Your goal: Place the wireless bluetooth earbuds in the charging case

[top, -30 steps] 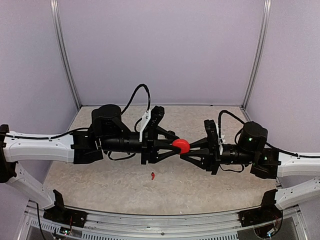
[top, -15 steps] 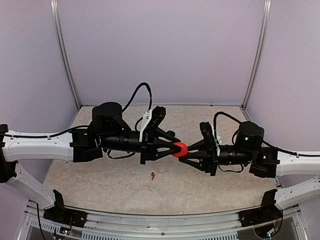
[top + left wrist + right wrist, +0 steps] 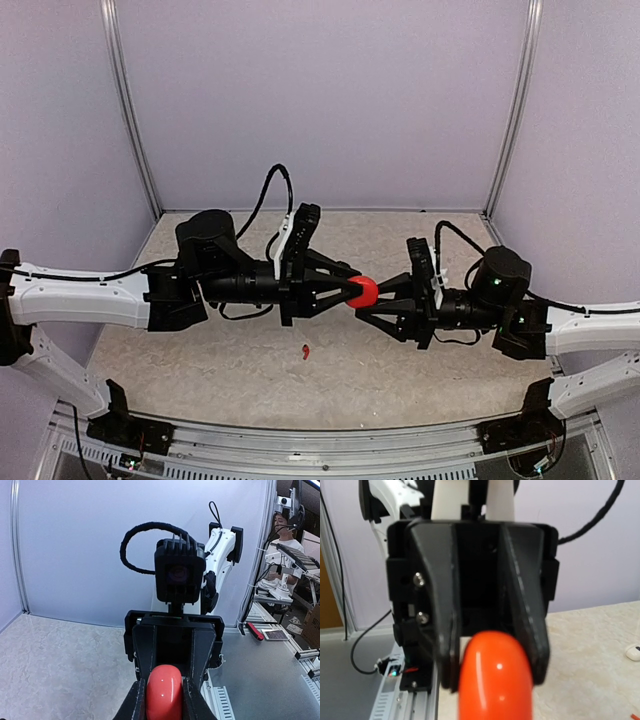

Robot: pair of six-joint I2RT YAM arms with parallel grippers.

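Two arms meet nose to nose above the worktop (image 3: 200, 370), and the red charging case (image 3: 363, 291) hangs in the air between them, well clear of the surface. The left arm (image 3: 80, 295) has its jaws closed narrowly on the case: in the left wrist view a black finger presses on each side of the glossy red shell. The right arm (image 3: 590, 330) has its jaws right at the other end of the case, but they are part open and do not grip it yet.

One red earbud (image 3: 305, 351) lies on the worktop below and in front of the meeting point, well apart from the case and from both arms. A small white piece (image 3: 633, 652) sits on the worktop at the edge of the right wrist view; it may be another earbud, but it is too small to say.

Judging by this, the step in hand is readying the case, a shared hold or a pass between arms, with no earbud inserted yet. Next, the case looks to need its lid opened. That calls for one pair of jaws to hold the body firmly while the other works the lid, then a free arm must fetch the red earbud.
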